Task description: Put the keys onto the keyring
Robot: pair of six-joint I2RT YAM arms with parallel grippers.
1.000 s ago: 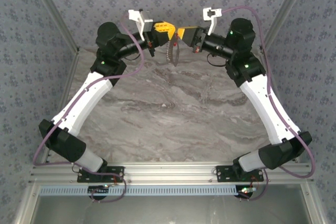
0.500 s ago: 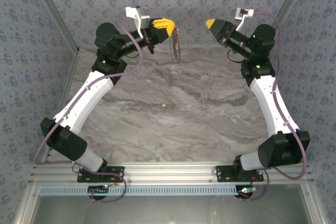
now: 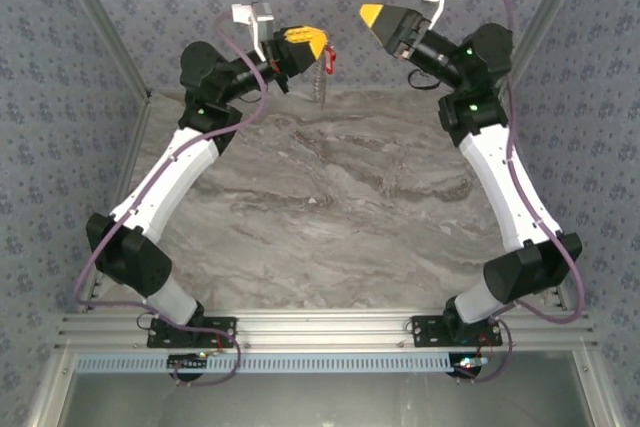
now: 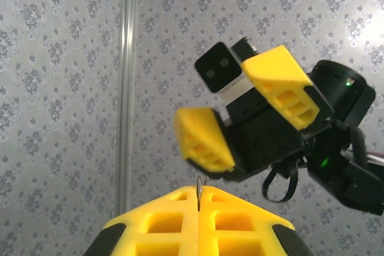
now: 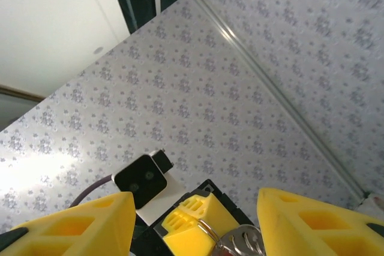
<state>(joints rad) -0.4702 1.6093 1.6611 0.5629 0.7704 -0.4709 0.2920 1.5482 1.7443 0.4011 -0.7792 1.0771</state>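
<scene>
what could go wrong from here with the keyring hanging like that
1. The left fingers pinch just a thin bit of the keyring, which dangles above the table; a slip would likely drop it and the red key.
2. The right fingers stand open and apart from it, so nothing backs up that grip.

Left pincer clamped, right pincer spread, both aloft.

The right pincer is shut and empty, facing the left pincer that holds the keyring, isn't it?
No. The right pincer is open, not shut: the left wrist view shows its yellow fingers spread wide apart. The rest is right: it is empty and faces the left pincer, which holds the keyring.
</scene>
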